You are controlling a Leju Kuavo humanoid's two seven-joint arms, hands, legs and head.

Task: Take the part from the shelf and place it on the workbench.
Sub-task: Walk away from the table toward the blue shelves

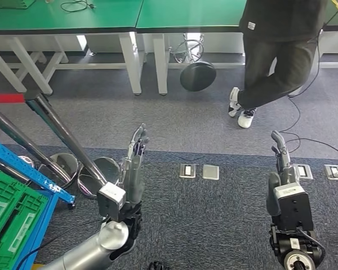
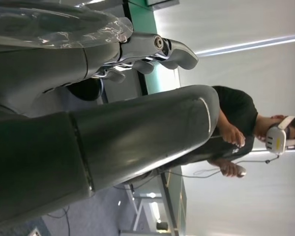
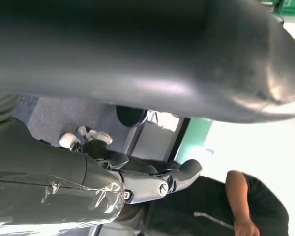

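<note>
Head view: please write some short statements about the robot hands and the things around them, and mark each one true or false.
1. The left robot hand holds nothing, its fingers pointing up. True.
2. The right robot hand holds a part. False: it holds nothing.
3. A green crate sits in the blue shelf frame at the lower left. True.
4. The person stands beside the blue shelf frame. False: the person stands at the far right, near the green-topped workbench.
5. Both robot hands rest on the workbench. False: they are raised over the grey carpet, well short of it.
</note>
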